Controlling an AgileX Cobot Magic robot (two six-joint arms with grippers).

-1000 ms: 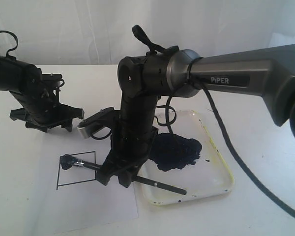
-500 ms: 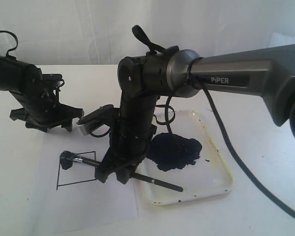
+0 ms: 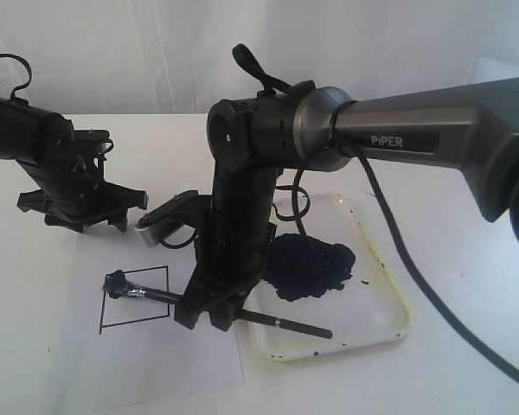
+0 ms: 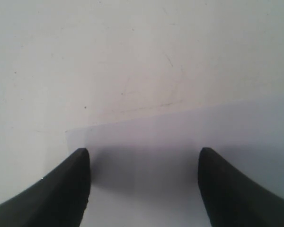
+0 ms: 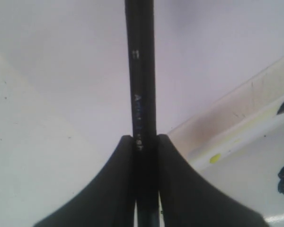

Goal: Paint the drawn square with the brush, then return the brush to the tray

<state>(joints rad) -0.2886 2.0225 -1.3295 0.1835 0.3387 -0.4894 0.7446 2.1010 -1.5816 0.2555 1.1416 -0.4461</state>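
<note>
The drawn square (image 3: 135,299) is a thin black outline on the white paper, with a dark daub at its upper left corner. The brush (image 3: 147,293) lies nearly level across it, bristles on that daub, its dark handle (image 5: 140,71) running back over the tray's near-left rim. My right gripper (image 3: 202,313) is shut on the handle; in the right wrist view (image 5: 145,142) both fingers press its sides. The tray (image 3: 382,330) is white with a blue-black paint blob (image 3: 307,266). My left gripper (image 3: 78,216) rests at the paper's far left, open and empty (image 4: 144,156).
The white paper sheet (image 3: 130,367) lies on a white table, its corner (image 4: 68,132) just ahead of the left fingers. A black cable (image 3: 432,298) hangs from the right arm across the tray's right side. A white curtain closes the back.
The brush tip has shifted slightly within the square's upper left corner: up and left half a second ago, now back down. The left arm has not moved.
</note>
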